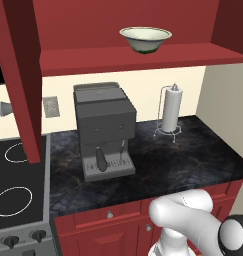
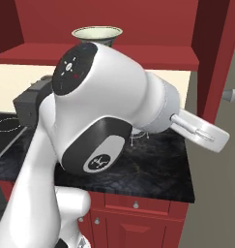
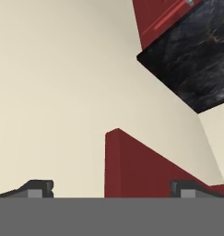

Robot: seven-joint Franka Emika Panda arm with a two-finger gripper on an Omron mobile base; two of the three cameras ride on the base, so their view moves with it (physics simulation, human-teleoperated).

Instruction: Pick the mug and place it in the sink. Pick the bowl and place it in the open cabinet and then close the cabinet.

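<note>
The cream-white bowl (image 1: 145, 39) (image 2: 96, 33) with its green rim stands upright on the red shelf (image 1: 143, 59) of the open cabinet. The cabinet's left door (image 1: 20, 75) and right door (image 2: 212, 58) both stand swung out. In the hand view my gripper (image 3: 113, 189) is open, its fingertips (image 3: 38, 188) far apart, with a red door edge (image 3: 132, 170) seen between them and the cream wall behind. The mug and the sink are out of view.
A grey coffee machine (image 1: 104, 130) and a paper towel holder (image 1: 170, 111) stand on the dark marble counter (image 1: 193, 160). A stove (image 1: 13, 200) lies to the left. Red drawer fronts (image 1: 109, 214) run below. My white arm (image 2: 104, 111) covers much of the right base view.
</note>
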